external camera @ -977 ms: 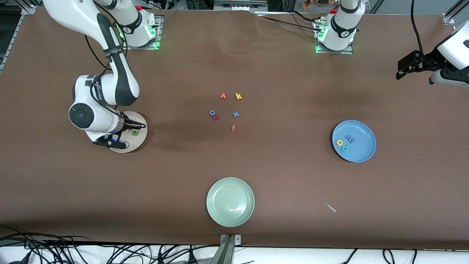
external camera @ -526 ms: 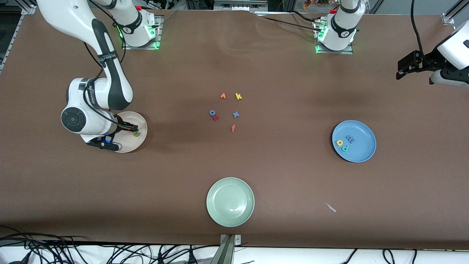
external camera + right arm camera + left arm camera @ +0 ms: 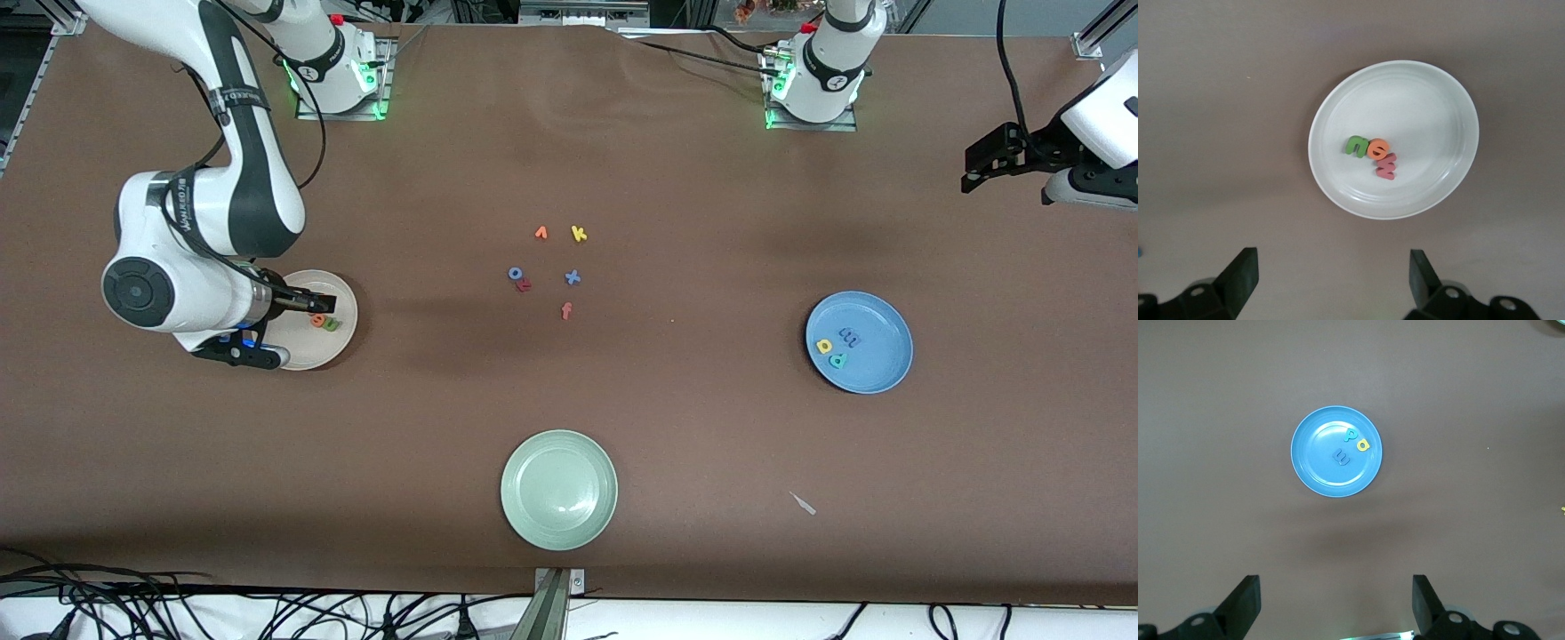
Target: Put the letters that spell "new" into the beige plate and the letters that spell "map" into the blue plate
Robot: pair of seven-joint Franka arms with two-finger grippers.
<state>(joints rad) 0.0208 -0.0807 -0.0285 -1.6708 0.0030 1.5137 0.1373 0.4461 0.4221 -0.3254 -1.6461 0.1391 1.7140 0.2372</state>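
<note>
The beige plate (image 3: 1451, 100) (image 3: 345, 340) lies toward the right arm's end of the table. In it the green n (image 3: 1356, 145), orange e (image 3: 1375, 149) and salmon w (image 3: 1385, 166) lie touching in a row. My right gripper (image 3: 1331, 267) (image 3: 307, 331) hangs open and empty over the plate. The blue plate (image 3: 1315, 457) (image 3: 882, 356) holds the blue m (image 3: 1341, 458), yellow a (image 3: 1363, 445) and teal p (image 3: 1351, 437). My left gripper (image 3: 1336, 583) (image 3: 973, 173) waits open, high over its own end of the table.
A pale green plate (image 3: 558, 489) sits near the front camera. Mid-table lie loose letters: an orange one (image 3: 540, 233), yellow k (image 3: 579, 234), blue o (image 3: 515, 274) touching a red letter (image 3: 524, 285), blue x (image 3: 573, 277), orange f (image 3: 566, 310). A pale scrap (image 3: 804, 504) lies near the front.
The right gripper has opened and risen, its arm drawing back toward its own end of the table, which uncovers more of the beige plate and its letters. The left arm has not moved.
</note>
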